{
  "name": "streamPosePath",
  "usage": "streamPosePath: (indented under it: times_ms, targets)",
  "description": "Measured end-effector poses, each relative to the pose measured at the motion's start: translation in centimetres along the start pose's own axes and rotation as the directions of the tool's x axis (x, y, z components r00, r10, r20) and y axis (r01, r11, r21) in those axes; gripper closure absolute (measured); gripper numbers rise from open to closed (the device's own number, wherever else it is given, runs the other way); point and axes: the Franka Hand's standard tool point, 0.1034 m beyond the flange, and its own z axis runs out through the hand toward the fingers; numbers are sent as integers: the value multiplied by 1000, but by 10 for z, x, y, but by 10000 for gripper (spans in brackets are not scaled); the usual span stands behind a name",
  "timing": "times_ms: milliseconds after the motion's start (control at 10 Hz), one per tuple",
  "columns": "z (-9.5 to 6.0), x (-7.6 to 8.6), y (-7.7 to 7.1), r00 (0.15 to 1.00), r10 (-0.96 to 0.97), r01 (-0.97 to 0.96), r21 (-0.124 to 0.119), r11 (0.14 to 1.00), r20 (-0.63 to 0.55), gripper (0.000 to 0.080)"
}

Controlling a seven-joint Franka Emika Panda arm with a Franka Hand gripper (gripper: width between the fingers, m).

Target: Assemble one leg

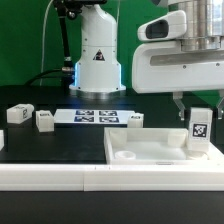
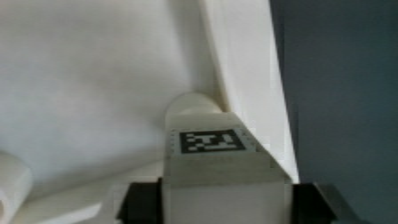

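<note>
A white leg (image 1: 198, 133) with a black-and-white tag stands upright at the right end of the large flat white tray-like part (image 1: 140, 152). My gripper (image 1: 197, 103) comes down from above and is shut on the leg's top. In the wrist view the leg (image 2: 217, 150) sits between the two dark fingers (image 2: 150, 200), with its far end at the tray's raised wall (image 2: 240, 60). Whether the leg's lower end touches the tray I cannot tell.
Three more white legs lie on the black table: one (image 1: 17, 115) at the exterior view's left, one (image 1: 45, 120) beside it, one (image 1: 133, 120) behind the tray. The marker board (image 1: 92, 117) lies behind them. A white robot base (image 1: 97, 60) stands at the back.
</note>
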Motion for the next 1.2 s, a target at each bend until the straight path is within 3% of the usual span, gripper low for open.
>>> streamPosePath:
  times_ms: [300,500,600,900,1100,1200]
  targets:
    - [1,1,-1,957,291,-291,12,957,-14,496]
    - [1,0,-3,866,500,-499,19,866,-16,496]
    - [2,-4,-7,771,637,-637,26,771,-2,497]
    - [2,-5,-10,630,776,-777,32,629,24,499]
    - [3,-6,-10,637,771,-771,32,636,25,499]
    - [3,-6,-10,669,743,-743,33,668,23,319]
